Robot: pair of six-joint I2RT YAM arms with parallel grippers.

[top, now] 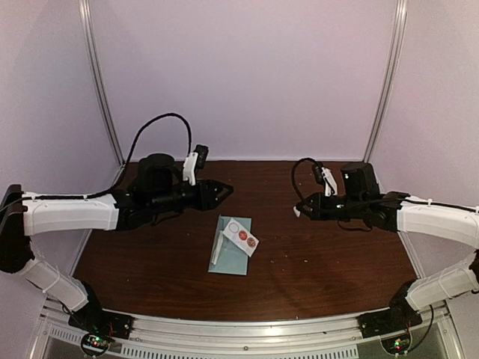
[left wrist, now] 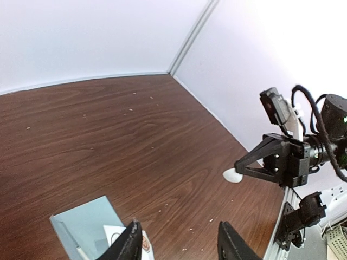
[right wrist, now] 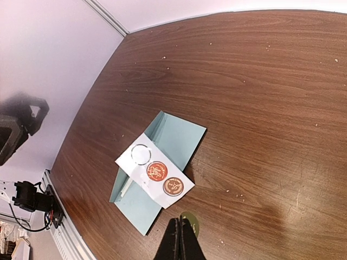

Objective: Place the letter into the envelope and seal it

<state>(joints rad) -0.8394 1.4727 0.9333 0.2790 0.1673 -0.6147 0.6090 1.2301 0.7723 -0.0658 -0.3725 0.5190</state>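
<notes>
The light blue-teal envelope (top: pixel 228 258) (right wrist: pixel 181 135) lies flat mid-table, its corner also showing in the left wrist view (left wrist: pixel 81 225). A thin pale edge (right wrist: pixel 125 185) peeks from its open side; the letter is otherwise hidden. A white sticker strip (top: pixel 241 238) (right wrist: pixel 154 170) with one empty ring and two round seals lies across the envelope. My right gripper (top: pixel 299 212) (right wrist: pixel 181 225) hovers right of the envelope, shut on a small round sticker (right wrist: pixel 191 221) (left wrist: pixel 232 175). My left gripper (top: pixel 224 188) (left wrist: pixel 179 241) hangs behind the envelope, open with nothing between its fingers.
Small pale crumbs (right wrist: pixel 225 192) dot the dark wooden table (top: pixel 322 262). Lilac walls close off the back and both sides, with metal corner posts (top: pixel 101 82). A metal rail (top: pixel 247 329) runs along the near edge by the arm bases.
</notes>
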